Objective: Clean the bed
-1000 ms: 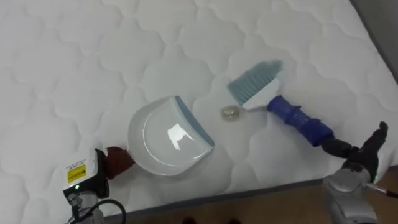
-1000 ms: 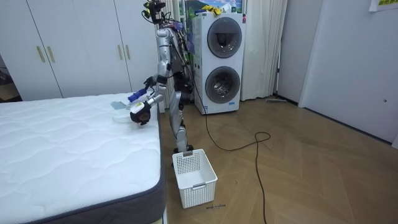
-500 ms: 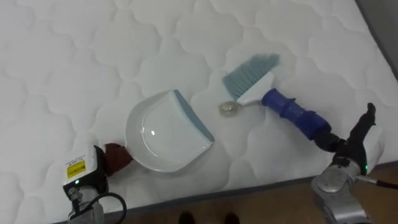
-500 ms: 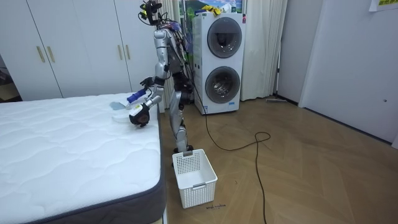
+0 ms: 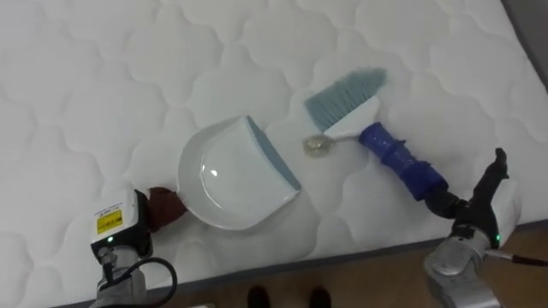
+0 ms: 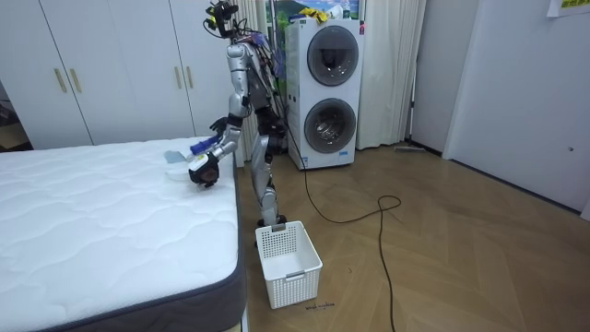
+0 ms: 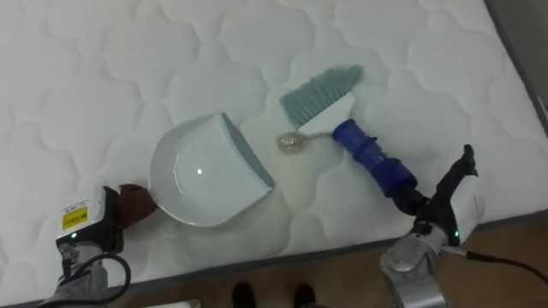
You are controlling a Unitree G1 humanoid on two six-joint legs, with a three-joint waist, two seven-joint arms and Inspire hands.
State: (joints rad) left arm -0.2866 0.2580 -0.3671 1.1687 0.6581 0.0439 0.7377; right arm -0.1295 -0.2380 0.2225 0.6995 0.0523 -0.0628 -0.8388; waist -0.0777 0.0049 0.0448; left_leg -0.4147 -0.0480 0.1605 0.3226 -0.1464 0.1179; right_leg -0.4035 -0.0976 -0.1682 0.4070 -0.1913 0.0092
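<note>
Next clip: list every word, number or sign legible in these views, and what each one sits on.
Yellow label on the white tag at the left robot hand: dark print, too small to read.
Sheet on the wall, room view's top right corner: too blurred to read.
Dustpan, brush by the right robot hand, washing machines: nothing readable.

You have white quilted mattress (image 5: 103, 77) under everything. White round dustpan (image 5: 231, 175) with grey-blue lip lies near-left of centre, mouth facing right. Small pale crumpled scrap (image 5: 318, 146) sits between lip and brush (image 5: 377, 128), just beside brush head. Grey-blue bristles point far; blue ribbed handle runs near-right toward mattress edge.
</note>
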